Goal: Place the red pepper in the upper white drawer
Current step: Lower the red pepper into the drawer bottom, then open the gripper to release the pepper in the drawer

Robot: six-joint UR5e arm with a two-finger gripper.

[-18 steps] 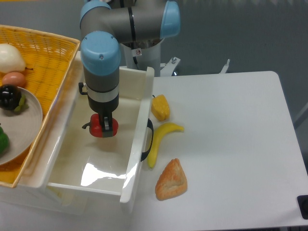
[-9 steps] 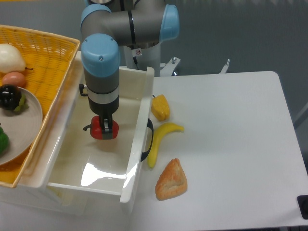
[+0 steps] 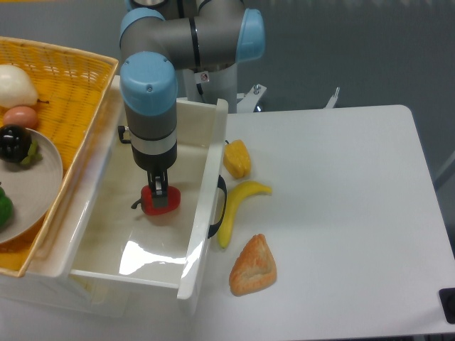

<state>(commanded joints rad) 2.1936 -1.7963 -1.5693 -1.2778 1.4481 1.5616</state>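
A grey and blue robot arm [image 3: 148,106] reaches straight down into the upper white drawer [image 3: 201,234], which is pulled open at the left of a white table [image 3: 341,213]. Its gripper [image 3: 159,193] is letting go of the red pepper [image 3: 161,202], the fingers still at the top of the fruit. The pepper sits low inside the drawer, towards the right wall; whether it touches the drawer floor cannot be told. A dark loop handle [image 3: 220,206] is on the drawer's front panel, facing right. On the table just right of the drawer lie a yellow pepper [image 3: 237,158], a banana [image 3: 239,205] nearer the camera, and a piece of bread [image 3: 254,266] nearest. A yellow wicker basket [image 3: 67,99] at far left holds a grey plate [image 3: 32,192].
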